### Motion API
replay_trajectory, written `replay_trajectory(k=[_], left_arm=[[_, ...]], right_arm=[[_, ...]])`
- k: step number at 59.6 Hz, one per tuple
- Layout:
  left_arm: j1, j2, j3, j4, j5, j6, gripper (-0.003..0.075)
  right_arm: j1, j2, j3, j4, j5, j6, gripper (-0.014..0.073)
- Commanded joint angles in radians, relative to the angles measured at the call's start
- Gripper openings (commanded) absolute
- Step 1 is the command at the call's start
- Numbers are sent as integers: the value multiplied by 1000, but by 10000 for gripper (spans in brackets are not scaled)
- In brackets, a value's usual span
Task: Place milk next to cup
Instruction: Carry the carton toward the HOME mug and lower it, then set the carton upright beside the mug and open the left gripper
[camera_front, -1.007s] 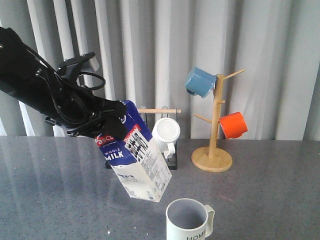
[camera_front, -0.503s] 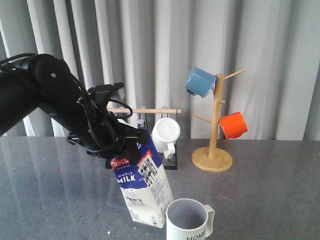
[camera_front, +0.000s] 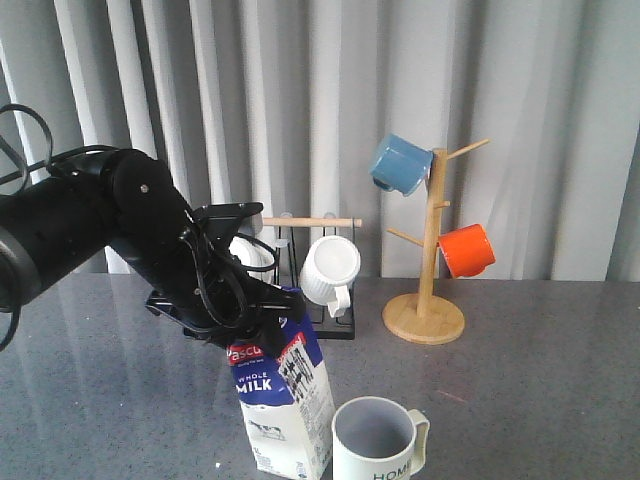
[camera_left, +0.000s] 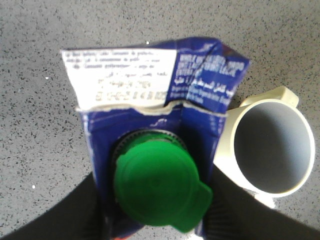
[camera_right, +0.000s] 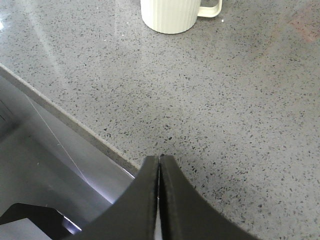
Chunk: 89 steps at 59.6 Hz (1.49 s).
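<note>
Front view, lower centre: milk (camera_front: 283, 405) has come down from mid-air and is nearly upright now, base at or just off the bench (camera_front: 540, 390), just left of the cup (camera_front: 378, 442). Placement nearly done; release remains. Left pincer (camera_front: 262, 318) clamped on the carton top. Right pincer (camera_right: 159, 170) fully closed, holding nothing.

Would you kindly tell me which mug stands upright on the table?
The off-white "HOME" mug beside the milk carton; the others hang on racks.
</note>
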<state>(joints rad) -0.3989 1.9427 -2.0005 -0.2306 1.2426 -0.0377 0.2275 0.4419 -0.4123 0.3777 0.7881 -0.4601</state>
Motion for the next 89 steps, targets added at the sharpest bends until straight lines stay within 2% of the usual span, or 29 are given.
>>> replay_trajectory(k=[1, 8, 18, 38, 48, 89], left_arm=[[-3, -44, -1, -12, 10, -11, 11], [-3, -46, -1, -14, 10, -11, 29], [-3, -46, -1, -23, 10, -11, 101], [-3, -64, -1, -72, 10, -6, 404], [-3, -85, -1, -73, 10, -6, 496], [-3, -248, -1, -84, 10, -10, 510]], right_arm=[[0, 7, -26, 14, -48, -2, -4], [0, 7, -26, 14, -48, -2, -4], [0, 7, -26, 14, -48, -2, -4], [0, 7, -26, 14, -48, -2, -4], [0, 7, -26, 14, -48, -2, -4], [0, 7, -26, 14, -51, -2, -4]])
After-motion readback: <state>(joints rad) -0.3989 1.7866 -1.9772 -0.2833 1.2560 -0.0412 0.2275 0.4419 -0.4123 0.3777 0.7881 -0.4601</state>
